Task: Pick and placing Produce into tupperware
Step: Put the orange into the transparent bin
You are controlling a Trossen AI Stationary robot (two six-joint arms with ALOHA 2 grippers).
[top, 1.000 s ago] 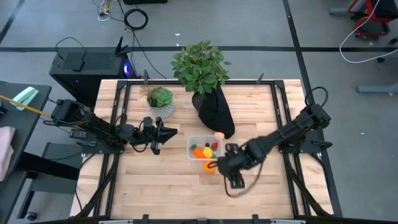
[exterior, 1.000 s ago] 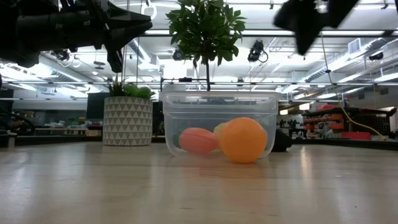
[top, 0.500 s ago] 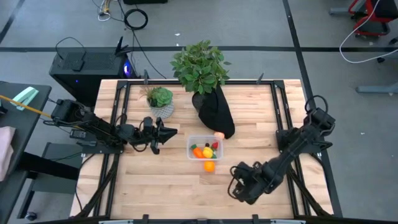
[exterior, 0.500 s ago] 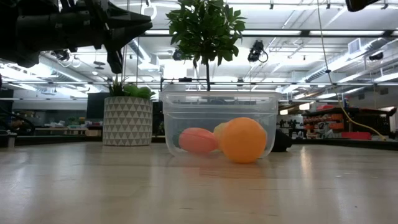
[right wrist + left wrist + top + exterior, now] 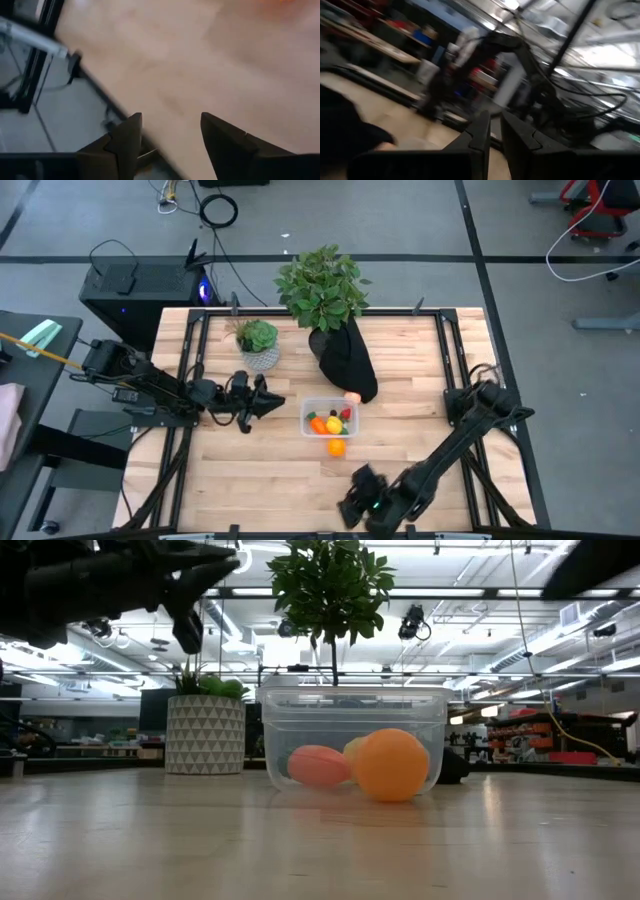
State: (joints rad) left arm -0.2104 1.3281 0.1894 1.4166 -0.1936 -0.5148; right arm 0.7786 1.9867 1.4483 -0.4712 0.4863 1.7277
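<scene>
The clear tupperware [image 5: 330, 418] stands mid-table with an orange carrot piece, a yellow piece and a red strawberry inside; the low view shows the tupperware [image 5: 350, 710] from the side. An orange [image 5: 336, 447] rests on the wood against its near wall, also showing as the orange [image 5: 391, 765] in the low view. A peach-coloured ball [image 5: 352, 397] lies by the black pot. My left gripper [image 5: 277, 400] [image 5: 495, 117] hovers shut, left of the tupperware. My right gripper [image 5: 352, 504] [image 5: 170, 117] is open and empty over the table's near edge.
A white patterned pot with a small plant [image 5: 259, 345] [image 5: 204, 735] stands left of centre near the far side. A tall leafy plant in a black pot [image 5: 340, 355] stands behind the tupperware. Bare wood [image 5: 250, 470] lies near left. Metal frame rails [image 5: 458, 370] run along the table's sides.
My right gripper has swung away from the orange toward the table's near edge and a little leftward, staying open; the orange has stayed where it was on the wood. My left gripper has shifted slightly toward the tupperware.
</scene>
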